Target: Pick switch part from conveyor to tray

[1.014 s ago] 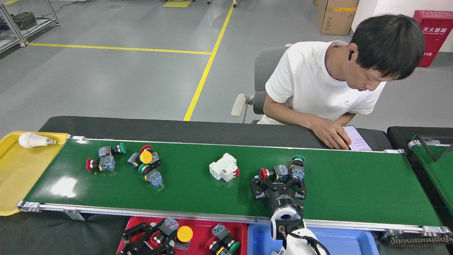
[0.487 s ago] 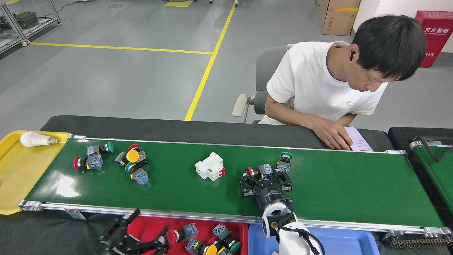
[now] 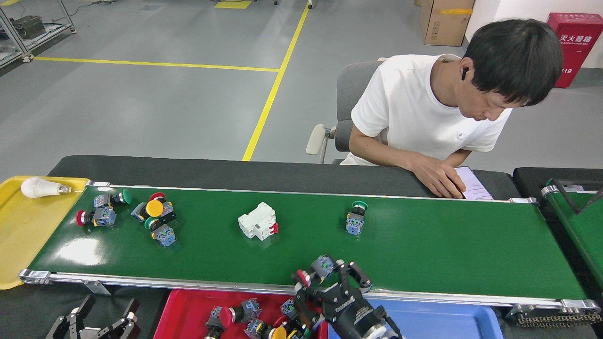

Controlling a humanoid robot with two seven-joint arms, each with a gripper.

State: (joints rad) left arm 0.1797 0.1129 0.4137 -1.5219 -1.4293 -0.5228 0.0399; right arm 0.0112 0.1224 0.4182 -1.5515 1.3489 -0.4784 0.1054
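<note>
The long green conveyor (image 3: 447, 249) carries several switch parts. My right gripper (image 3: 330, 278) is shut on a red-capped switch part (image 3: 314, 269) with a blue body, held above the belt's near rail, just over the red tray (image 3: 183, 313). That tray holds several switch parts (image 3: 235, 314). A green-capped switch part (image 3: 355, 219) stays on the belt at mid right. Further switch parts sit at the belt's left end, in a cluster (image 3: 155, 216) and a pair (image 3: 96, 213). My left gripper (image 3: 96, 320) is open and empty, low at the bottom left, off the tray.
A white circuit breaker (image 3: 257, 221) lies mid-belt. A yellow tray (image 3: 19, 245) with a light bulb (image 3: 40, 187) sits beyond the left end. A blue tray (image 3: 452, 322) is at the near right. A person's hand (image 3: 438, 179) rests on a tablet behind the belt. A second belt (image 3: 582, 226) is at the right.
My right gripper shut on the red-capped part and drew it back to the near rail. The belt's items slid left. My left gripper let go in the red tray and withdrew left.
</note>
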